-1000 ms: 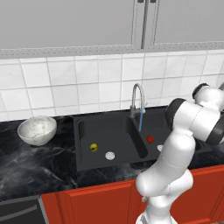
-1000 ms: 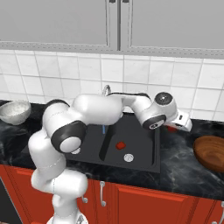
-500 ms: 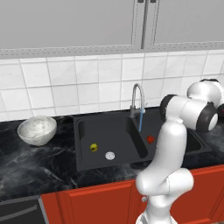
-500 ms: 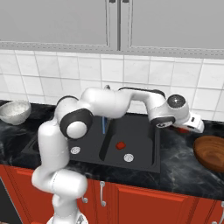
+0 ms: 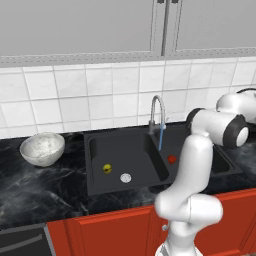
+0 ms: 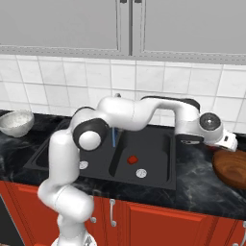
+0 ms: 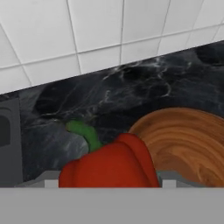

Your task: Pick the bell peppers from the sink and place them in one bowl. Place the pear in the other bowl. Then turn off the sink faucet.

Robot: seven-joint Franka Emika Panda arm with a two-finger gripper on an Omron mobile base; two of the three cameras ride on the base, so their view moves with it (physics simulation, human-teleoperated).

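The gripper (image 6: 232, 144) is hanging out over the black counter (image 6: 202, 185) right of the sink (image 6: 153, 166), pinching a red bell pepper (image 7: 109, 164) between its fingers, green stem pointing away from the hand. The pepper is sitting just beside the near rim of a wooden bowl (image 7: 183, 140). A second bell pepper (image 6: 132, 159) is lying in the sink's right basin, the yellow pear (image 5: 107, 168) in the left one, and the white speckled bowl (image 5: 43, 148) is waiting far left.

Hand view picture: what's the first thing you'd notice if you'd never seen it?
A big red bell pepper with a green stem, held in the gripper right up close, with a brown wooden bowl just beyond it on the black marble counter. In the base views, another red pepper lies in the black sink.
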